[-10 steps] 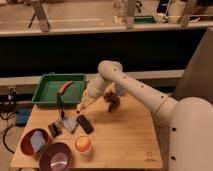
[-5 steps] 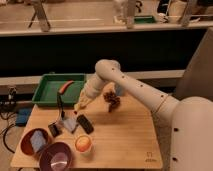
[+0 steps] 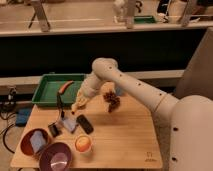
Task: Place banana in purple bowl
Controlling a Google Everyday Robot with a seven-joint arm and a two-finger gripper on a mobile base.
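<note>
Moved since earlier: the arm [image 3: 122, 82] has swung a little left and up, so the gripper now sits closer to the bench's left half than it did a second ago; the things on the bench lie as before.
Gripper: the gripper [image 3: 79, 101] hangs at the lower-left end of the forearm, above the bench, just beside the near right corner of the green tray; its fingers are closed tight around the banana.
Banana: the banana [image 3: 75, 106] is pale yellow, held at the gripper's tip, tilted down to the left, off the bench surface.
Purple bowl: the purple bowl [image 3: 56, 156] stands at the front-left edge of the bench, glossy pinkish inside, well apart from the gripper and the banana.
Red-brown bowl: the red-brown bowl [image 3: 33, 142] stands just beside the purple bowl, to its upper left, with something pale bluish in it.
Orange fruit: the orange fruit [image 3: 83, 143] is right of the purple bowl, near it.
Black oblong item: the black oblong item [image 3: 84, 124] lies flat, between the orange fruit and the gripper.
Green tray: the green tray [image 3: 47, 95] is at the back left, with a red-orange sausage-shaped item [image 3: 65, 86] in it.
Brown cone-like object: the brown cone-like object [image 3: 112, 100] is on the bench under the forearm, right of the gripper.
Bench: the bench [image 3: 125, 142] is light wood, its right half bare.
</note>
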